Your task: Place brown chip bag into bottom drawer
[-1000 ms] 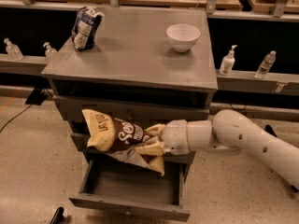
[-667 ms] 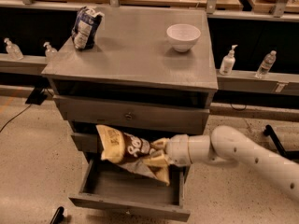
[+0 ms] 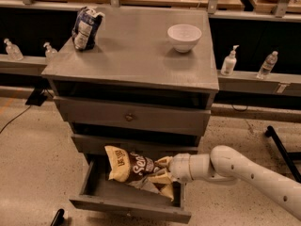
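The brown chip bag (image 3: 134, 167), dark brown with white lettering and pale yellow ends, hangs tilted inside the open bottom drawer (image 3: 129, 202) of the grey cabinet. My gripper (image 3: 162, 172) is shut on the bag's right end, at the drawer's right side, just under the middle drawer's front. The white arm (image 3: 244, 173) reaches in from the lower right. The bag's left end points up and left over the drawer's hollow.
On the cabinet top (image 3: 136, 55) stand a blue-and-white bag (image 3: 85, 26) at the back left and a white bowl (image 3: 184, 36) at the back right. Bottles (image 3: 229, 61) line a ledge behind. A black post (image 3: 281, 147) lies on the floor at right.
My gripper has lowered the brown chip bag from in front of the middle drawer down into the open bottom drawer and moved a little right.
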Available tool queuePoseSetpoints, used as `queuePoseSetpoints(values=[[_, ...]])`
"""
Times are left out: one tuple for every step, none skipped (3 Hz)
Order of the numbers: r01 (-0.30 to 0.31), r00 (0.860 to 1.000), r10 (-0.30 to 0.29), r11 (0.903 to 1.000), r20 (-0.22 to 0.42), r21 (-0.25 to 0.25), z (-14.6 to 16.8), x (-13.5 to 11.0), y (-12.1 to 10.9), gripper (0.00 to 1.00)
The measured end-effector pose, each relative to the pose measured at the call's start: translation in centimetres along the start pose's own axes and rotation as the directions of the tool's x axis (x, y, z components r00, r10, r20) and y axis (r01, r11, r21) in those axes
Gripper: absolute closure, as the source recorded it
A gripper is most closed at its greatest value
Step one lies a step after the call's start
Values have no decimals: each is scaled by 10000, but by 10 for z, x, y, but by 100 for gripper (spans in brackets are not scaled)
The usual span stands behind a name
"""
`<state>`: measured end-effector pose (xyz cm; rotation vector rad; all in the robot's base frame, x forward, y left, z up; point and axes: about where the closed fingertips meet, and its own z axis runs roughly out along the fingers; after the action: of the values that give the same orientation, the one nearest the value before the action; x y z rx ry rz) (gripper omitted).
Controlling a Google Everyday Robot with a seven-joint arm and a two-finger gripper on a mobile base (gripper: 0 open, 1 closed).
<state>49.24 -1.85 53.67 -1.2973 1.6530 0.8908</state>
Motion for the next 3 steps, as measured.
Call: queuePoseSetpoints(values=[[136, 9993, -135, 9999, -360, 23, 16, 10, -6, 100], [-310, 9958, 316, 9995, -864, 84, 17, 65, -29, 100], [-808, 9877, 859, 9957, -1303, 442, 16, 130, -47, 100]])
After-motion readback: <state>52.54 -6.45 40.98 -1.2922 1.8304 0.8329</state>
